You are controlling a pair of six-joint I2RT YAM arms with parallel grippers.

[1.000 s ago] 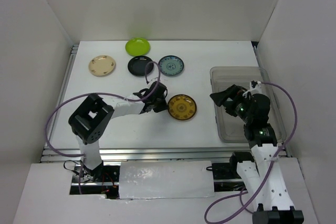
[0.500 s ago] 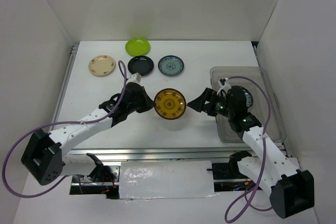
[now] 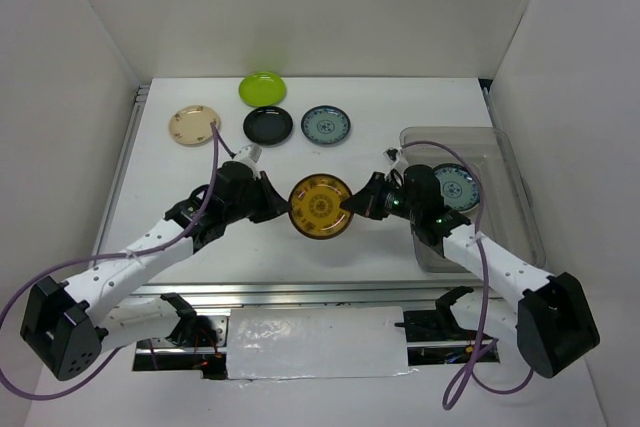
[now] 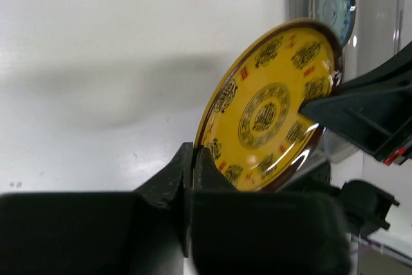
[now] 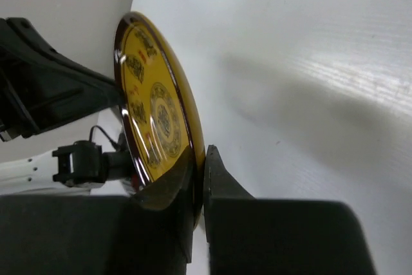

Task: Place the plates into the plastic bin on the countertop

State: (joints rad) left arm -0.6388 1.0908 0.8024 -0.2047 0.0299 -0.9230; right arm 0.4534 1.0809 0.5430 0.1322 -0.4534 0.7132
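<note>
mid-countertop (image 3: 400, 107), between the two arms: amber-brown patterned plate (image 3: 320, 207) (image 4: 273, 111) (image 5: 158, 111), tilted only partly, face up, apparently lifted off the surface, its shadow well apart from it in the wrist views. left gripper (image 3: 287, 210) (image 4: 192, 159): pressed together on the plate's left rim, rim pinched between the two fingers. right gripper (image 3: 350, 205) (image 5: 201, 159): closed down on the opposite rim, one finger on each face, edge squeezed between them. so, gripped from both sides at once, patterned yellow face toward the left wrist camera. plastic bin (image 3: 445, 132): on the right side of the countertop, just behind the right arm's wrist, well to the right of the held plate. inside it, flat on the floor: one blue-grey patterned plate (image 3: 455, 187) (image 4: 335, 4). far side of the countertop, flat and apart from both grippers: lime green plate (image 3: 262, 88) rearmost; nearer, in a row left to right, cream plate (image 3: 194, 125), black plate (image 3: 268, 125), second blue-grey patterned plate (image 3: 326, 125). lime green just behind the black one, almost touching.
</note>
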